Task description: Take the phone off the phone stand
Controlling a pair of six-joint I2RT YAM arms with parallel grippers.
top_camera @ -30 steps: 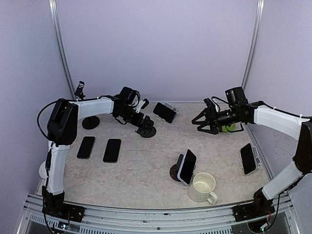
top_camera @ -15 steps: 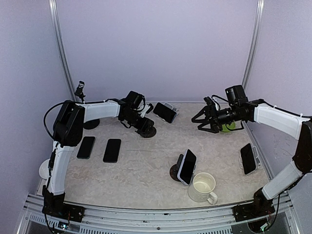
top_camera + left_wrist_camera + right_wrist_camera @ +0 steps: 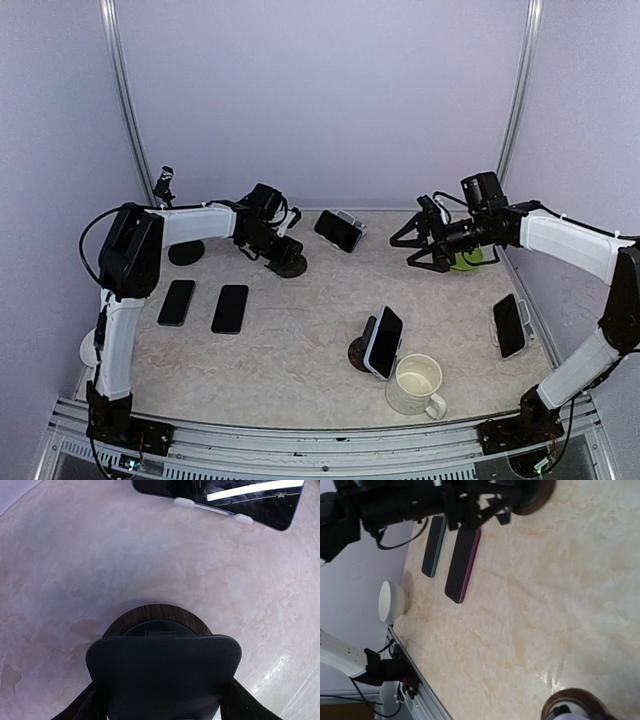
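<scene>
Left pincer (image 3: 279,253) is narrowing around the dark-grey, wooden-based round stand (image 3: 160,670), grip unclear; right pincer (image 3: 404,252) is spreading wide. Just beyond that stand, the black phone (image 3: 220,494) is still waiting in its white cradle (image 3: 186,502).

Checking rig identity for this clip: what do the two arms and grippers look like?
The left arm and right arm have white shell links, black joint housings and loose black cables. The left gripper and right gripper are black, each two-fingered.
</scene>
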